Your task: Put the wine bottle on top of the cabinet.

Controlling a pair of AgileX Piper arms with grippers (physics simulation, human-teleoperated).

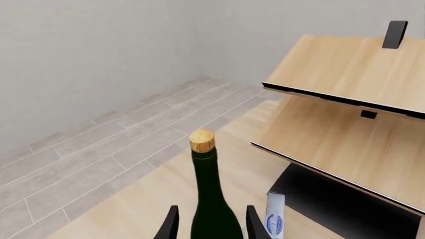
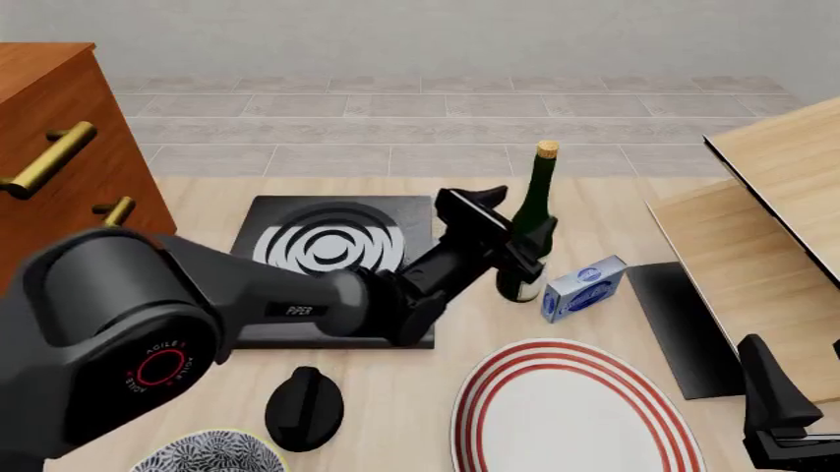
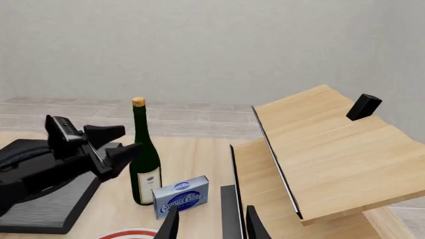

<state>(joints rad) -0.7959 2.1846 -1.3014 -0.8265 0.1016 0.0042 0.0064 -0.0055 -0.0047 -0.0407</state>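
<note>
- The cabinet [image 2: 59, 157] stands at the table's [image 2: 393, 403] far left, only its right part in view; its top sits high and well apart from the bottle.
- The shelf unit [image 2: 774, 216], pale wood with black edges, fills the right side and is not the goal.
- The left arm [image 2: 263, 295] reaches across a black mat [image 2: 329, 246] toward the middle of the table.
- The bottle [image 2: 530, 228] stands upright on the table just beyond the mat's right edge, with a small blue box [image 2: 584, 287] just beside its base.
- The left claw [image 2: 518, 258] has its fingers either side of the bottle's upper body; whether they already press the glass I cannot tell.
- The right claw [image 3: 211, 224] hangs idle near the shelf, parted, holding nothing.
- Step in hand, as I judge it: the grasp. Next calls for a firm close, a straight lift clear of the box, then a long carry left and up over the cabinet.
</note>
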